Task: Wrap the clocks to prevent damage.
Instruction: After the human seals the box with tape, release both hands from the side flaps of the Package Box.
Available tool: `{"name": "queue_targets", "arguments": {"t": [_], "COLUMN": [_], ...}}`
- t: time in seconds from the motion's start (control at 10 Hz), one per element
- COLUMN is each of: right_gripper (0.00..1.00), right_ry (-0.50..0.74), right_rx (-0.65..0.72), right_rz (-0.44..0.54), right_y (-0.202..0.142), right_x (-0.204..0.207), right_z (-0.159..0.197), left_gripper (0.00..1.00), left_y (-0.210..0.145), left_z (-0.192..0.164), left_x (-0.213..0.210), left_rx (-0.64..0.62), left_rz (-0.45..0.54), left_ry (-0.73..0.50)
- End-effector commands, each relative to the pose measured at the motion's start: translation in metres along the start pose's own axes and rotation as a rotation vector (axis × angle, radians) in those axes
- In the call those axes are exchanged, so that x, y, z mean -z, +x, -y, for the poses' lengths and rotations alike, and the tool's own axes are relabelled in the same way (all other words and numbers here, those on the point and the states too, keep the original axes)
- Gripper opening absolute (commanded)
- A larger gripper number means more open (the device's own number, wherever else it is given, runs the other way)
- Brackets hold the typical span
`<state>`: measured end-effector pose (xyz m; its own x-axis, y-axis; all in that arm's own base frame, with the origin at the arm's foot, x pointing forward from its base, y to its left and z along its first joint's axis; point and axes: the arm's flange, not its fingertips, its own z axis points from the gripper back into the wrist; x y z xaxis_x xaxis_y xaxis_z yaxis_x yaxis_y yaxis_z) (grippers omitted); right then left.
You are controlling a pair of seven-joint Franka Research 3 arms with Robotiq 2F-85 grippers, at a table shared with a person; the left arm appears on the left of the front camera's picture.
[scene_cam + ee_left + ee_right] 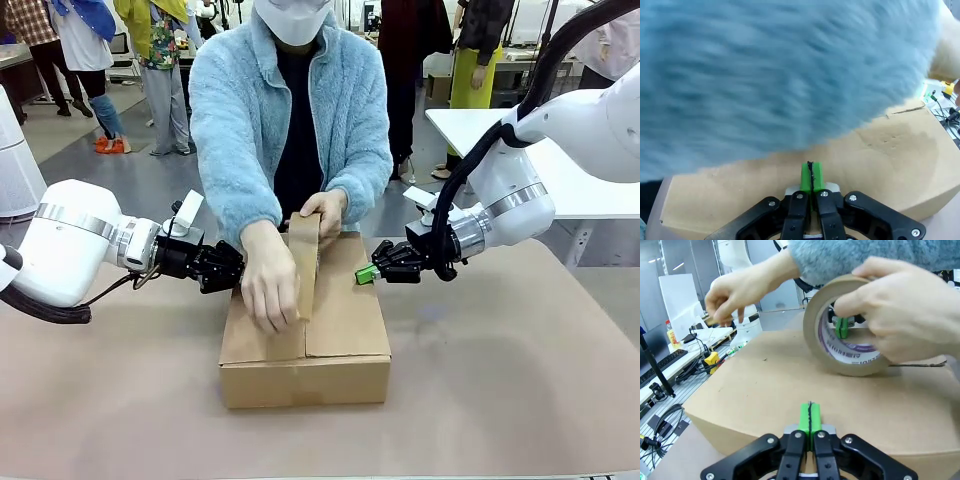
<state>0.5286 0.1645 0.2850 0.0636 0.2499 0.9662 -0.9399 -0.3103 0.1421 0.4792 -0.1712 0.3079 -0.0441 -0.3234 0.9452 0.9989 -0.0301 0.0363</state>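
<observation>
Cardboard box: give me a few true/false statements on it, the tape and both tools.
1. The cardboard box lies on the table with its top flaps folded shut. True.
2. A roll of brown tape stands on edge on the box top, held by the person's hand. True.
3. The left tool is open around a clock. False: its green pads are pressed together with nothing between them, pointing at the side of the box.
4. The right tool grips the tape roll. False: it is shut and empty, at the box's right edge; the person's hand holds the roll.
</observation>
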Motion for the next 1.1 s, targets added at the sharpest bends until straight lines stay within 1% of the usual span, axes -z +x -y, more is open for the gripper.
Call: {"name": "queue_targets", "arguments": {"t": [0.0,1.0], "right_gripper": [0.01,0.01], "right_ry": [-0.020,-0.020], "right_rx": [0.010,0.010], "right_rz": [-0.004,-0.004], "right_y": [-0.0025,-0.0025], "right_x": [0.0033,0.0033], "right_z": [-0.0022,-0.0022], "left_gripper": [0.00,0.00], "left_y": [-0.0012,-0.0012], "left_z": [0.0000,0.0000], "left_x": [0.0014,0.0014], "left_rx": [0.007,0.007], "left_rz": [-0.012,-0.012], "left_ry": [-0.003,-0.003]}}
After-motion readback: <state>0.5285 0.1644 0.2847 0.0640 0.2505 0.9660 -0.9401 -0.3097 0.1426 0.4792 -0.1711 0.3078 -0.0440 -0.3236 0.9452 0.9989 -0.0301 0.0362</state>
